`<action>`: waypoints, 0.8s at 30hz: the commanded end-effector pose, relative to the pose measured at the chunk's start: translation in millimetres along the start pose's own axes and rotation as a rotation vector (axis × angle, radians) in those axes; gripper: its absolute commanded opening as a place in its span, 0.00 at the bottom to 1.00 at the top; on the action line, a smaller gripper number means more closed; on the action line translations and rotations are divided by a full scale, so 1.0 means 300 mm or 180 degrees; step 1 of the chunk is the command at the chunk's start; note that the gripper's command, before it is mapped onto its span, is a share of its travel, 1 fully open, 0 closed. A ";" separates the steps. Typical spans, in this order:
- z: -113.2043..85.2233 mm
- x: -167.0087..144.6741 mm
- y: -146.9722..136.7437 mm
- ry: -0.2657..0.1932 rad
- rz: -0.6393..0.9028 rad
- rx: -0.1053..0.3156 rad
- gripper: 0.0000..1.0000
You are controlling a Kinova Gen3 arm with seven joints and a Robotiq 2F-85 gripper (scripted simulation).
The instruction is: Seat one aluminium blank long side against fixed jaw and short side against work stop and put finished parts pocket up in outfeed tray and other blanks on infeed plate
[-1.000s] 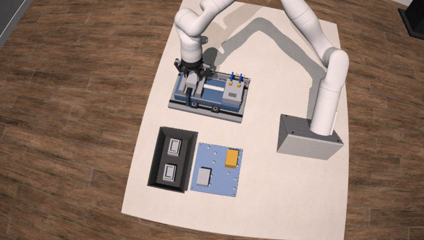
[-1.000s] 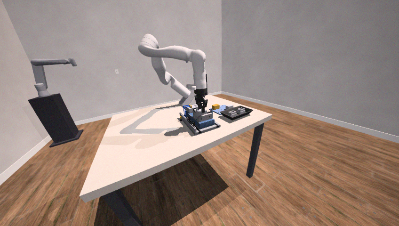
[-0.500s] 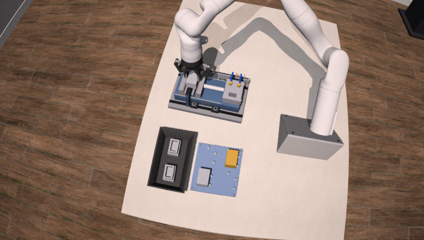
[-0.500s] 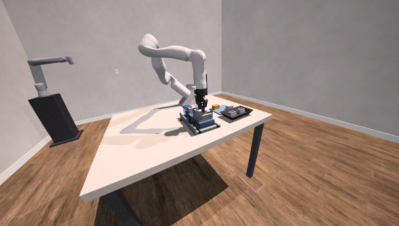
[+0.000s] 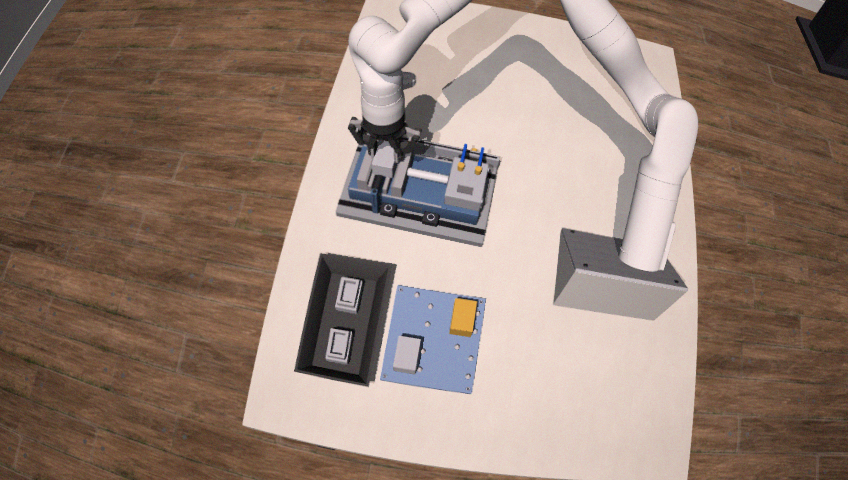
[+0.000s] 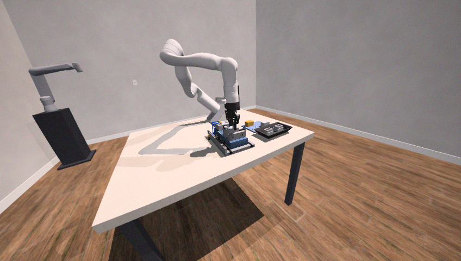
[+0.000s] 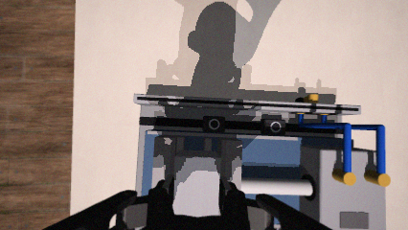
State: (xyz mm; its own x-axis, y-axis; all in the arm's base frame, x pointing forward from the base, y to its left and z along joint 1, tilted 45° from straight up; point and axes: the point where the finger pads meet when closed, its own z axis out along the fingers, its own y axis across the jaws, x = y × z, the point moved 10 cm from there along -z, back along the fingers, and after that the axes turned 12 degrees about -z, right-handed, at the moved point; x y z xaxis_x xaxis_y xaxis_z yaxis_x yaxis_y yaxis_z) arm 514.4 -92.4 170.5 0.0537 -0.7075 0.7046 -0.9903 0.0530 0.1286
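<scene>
My gripper [image 5: 384,148] [image 6: 232,124] [image 7: 196,185] is shut on a light grey aluminium blank [image 5: 382,162] [image 7: 198,182]. It holds the blank over the left end of the blue vise [image 5: 416,193] [image 6: 231,141], at the opening next to the grey fixed jaw [image 5: 372,181]. I cannot tell whether the blank rests on the low bars. The hosed jaw block [image 5: 467,185] [image 7: 351,192] is at the right end. Two finished parts [image 5: 349,294] [image 5: 339,346] lie pocket up in the dark outfeed tray [image 5: 309,324]. A brass blank [image 5: 464,315] and another aluminium blank [image 5: 407,353] lie flat on the blue infeed plate [image 5: 443,368].
The arm's grey base box [image 5: 601,279] stands on the table at the right. A white rod [image 5: 426,176] [image 7: 273,187] runs along the vise between the jaws. Blue hoses with yellow fittings [image 7: 361,158] stick up at the hosed jaw. The table edge is just left of the vise.
</scene>
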 end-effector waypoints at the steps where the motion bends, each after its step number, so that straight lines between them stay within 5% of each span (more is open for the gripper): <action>1: 0.005 0.002 -0.007 0.0007 0.0031 0.0027 0.00; 24: 0.002 -0.007 -0.017 0.0005 0.0038 0.0031 0.00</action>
State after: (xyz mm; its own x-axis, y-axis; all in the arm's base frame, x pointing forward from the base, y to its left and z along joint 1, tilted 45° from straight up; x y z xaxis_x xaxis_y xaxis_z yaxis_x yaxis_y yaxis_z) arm 516.3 -92.3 168.8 0.0504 -0.7081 0.7043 -0.9905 0.0550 0.1262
